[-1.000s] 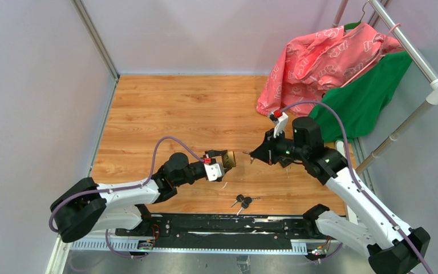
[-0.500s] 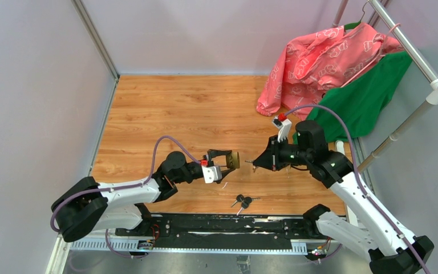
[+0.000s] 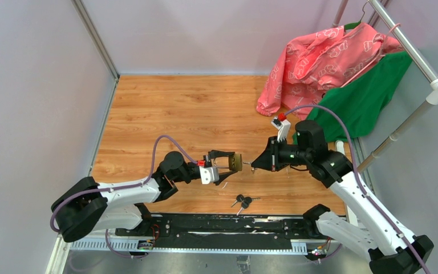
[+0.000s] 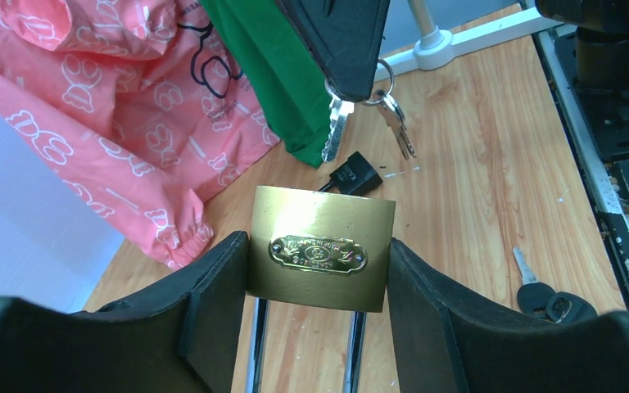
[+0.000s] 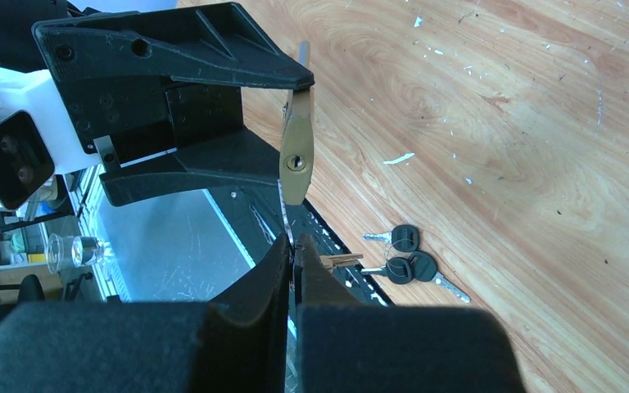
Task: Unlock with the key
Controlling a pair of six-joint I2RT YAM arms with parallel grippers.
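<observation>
Padlock (image 4: 321, 258) first: the brass body is held up off the table, clamped by its two narrow edges in the left gripper (image 3: 225, 161), whose jaws stand about halfway apart around it. The shackle points back toward that arm's wrist and the keyhole (image 5: 295, 162) faces the other arm. The right gripper (image 3: 255, 164) is pinched fully shut on the key (image 4: 334, 129), the blade sticking out toward the lock, its tip just beside the keyhole face but not yet in.

From where I stand, the miss looks like the main worry. In the right wrist view the blade sits a little below the keyhole, so a straight push would likely hit bare brass. That could slide the lock back between the pads, since only friction on the edges holds it. The key might also swivel in its pinch. A second key (image 4: 395, 123) dangles on the same ring and could catch.

Below is a wooden tabletop (image 3: 194, 108), lightly scuffed and flecked, with a spare bunch of keys (image 3: 242, 201) lying near the front rail. Pale grey walls close it in. At the back right, a pink garment (image 3: 325, 57) and a green one (image 3: 365, 97) hang from a white rack (image 3: 416, 51).
</observation>
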